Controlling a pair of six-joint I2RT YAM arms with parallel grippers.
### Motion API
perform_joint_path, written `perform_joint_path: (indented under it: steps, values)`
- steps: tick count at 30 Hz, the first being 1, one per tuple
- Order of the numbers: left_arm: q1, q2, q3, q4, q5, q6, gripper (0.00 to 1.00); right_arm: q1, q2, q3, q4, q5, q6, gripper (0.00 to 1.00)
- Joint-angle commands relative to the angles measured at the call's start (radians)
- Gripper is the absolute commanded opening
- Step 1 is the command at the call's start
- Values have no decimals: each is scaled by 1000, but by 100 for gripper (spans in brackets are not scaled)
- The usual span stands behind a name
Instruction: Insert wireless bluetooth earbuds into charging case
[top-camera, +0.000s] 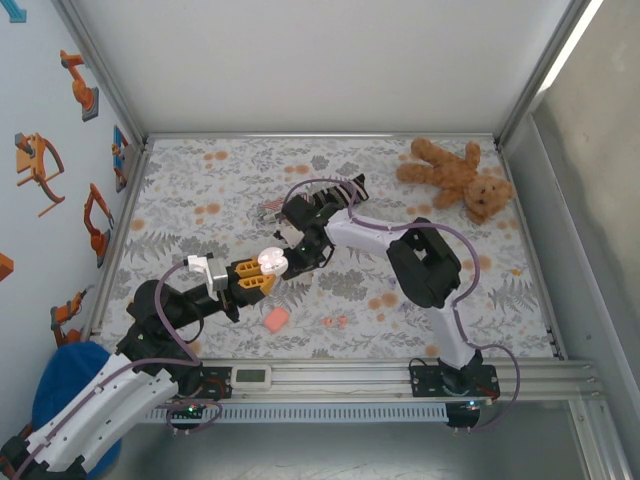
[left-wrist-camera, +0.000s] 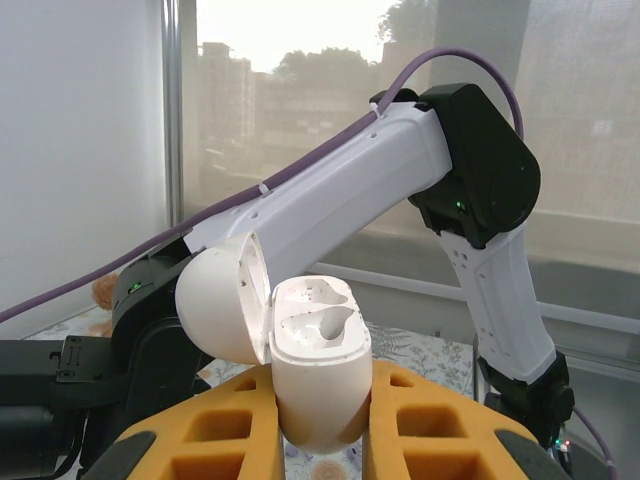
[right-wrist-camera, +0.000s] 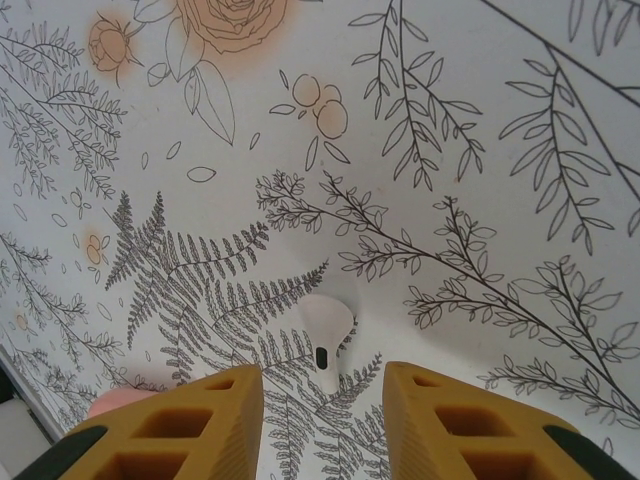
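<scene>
My left gripper (left-wrist-camera: 322, 440) is shut on a white charging case (left-wrist-camera: 322, 375), held upright between its yellow pads with the lid (left-wrist-camera: 222, 300) swung open to the left and both sockets showing. The top view has the case (top-camera: 270, 260) above the table's middle, my left gripper (top-camera: 252, 277) holding it from the left. My right gripper (right-wrist-camera: 322, 400) hangs low over the cloth, open, its fingers either side of a white earbud (right-wrist-camera: 326, 335) lying flat and touching neither. Two coral-red earbuds (top-camera: 336, 322) lie near the front edge. My right gripper (top-camera: 303, 250) sits just right of the case.
A salmon-orange rounded case (top-camera: 276, 319) lies left of the coral earbuds; a pinkish edge (right-wrist-camera: 112, 404) shows at the lower left of the right wrist view. A teddy bear (top-camera: 455, 176) lies at the back right. The right arm's elbow (top-camera: 428, 262) stands mid-right.
</scene>
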Motion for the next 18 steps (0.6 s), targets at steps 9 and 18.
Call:
perform_joint_path:
  steps: [9, 18]
  values:
    - [-2, -3, 9, 0, -10, 24, 11, 13, 55, 52, -34, -9, -16, 31]
    - [-3, 8, 13, 1, -13, 28, 12, 14, 74, 48, -38, -10, -17, 27]
